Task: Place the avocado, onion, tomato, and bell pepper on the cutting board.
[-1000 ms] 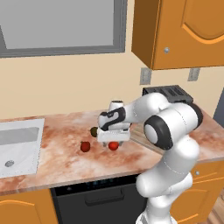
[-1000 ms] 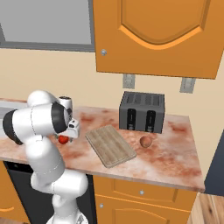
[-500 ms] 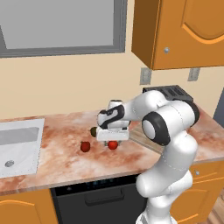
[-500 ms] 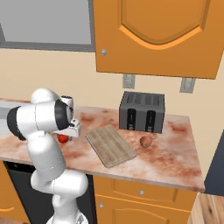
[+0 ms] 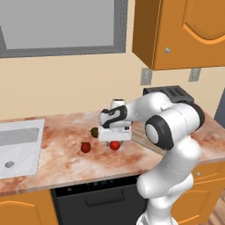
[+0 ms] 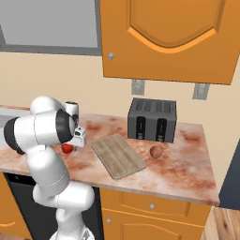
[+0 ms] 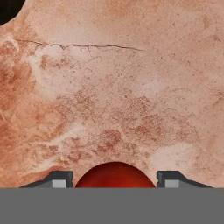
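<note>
My gripper [image 5: 114, 140] points down at the counter and is shut on a round red vegetable [image 7: 114, 174] that rests on the marble; I cannot tell if it is the tomato or the bell pepper. One fingertip [image 7: 61, 179] presses each side of it. The same red vegetable [image 6: 68, 148] peeks from under the hand. A second red vegetable [image 5: 85, 147] lies to its left. The dark avocado [image 5: 94, 132] sits just behind them. The pinkish-brown onion [image 6: 156, 151] lies right of the striped cutting board [image 6: 118, 155], which is bare.
A black toaster [image 6: 152, 119] stands against the wall behind the board. A sink [image 5: 17, 145] is set into the counter at the far left. Orange wall cabinets [image 6: 164, 37] hang above. The counter's front edge runs just below the vegetables.
The fingers have closed in on the red vegetable under the hand. The arm and the other vegetables have barely moved.
</note>
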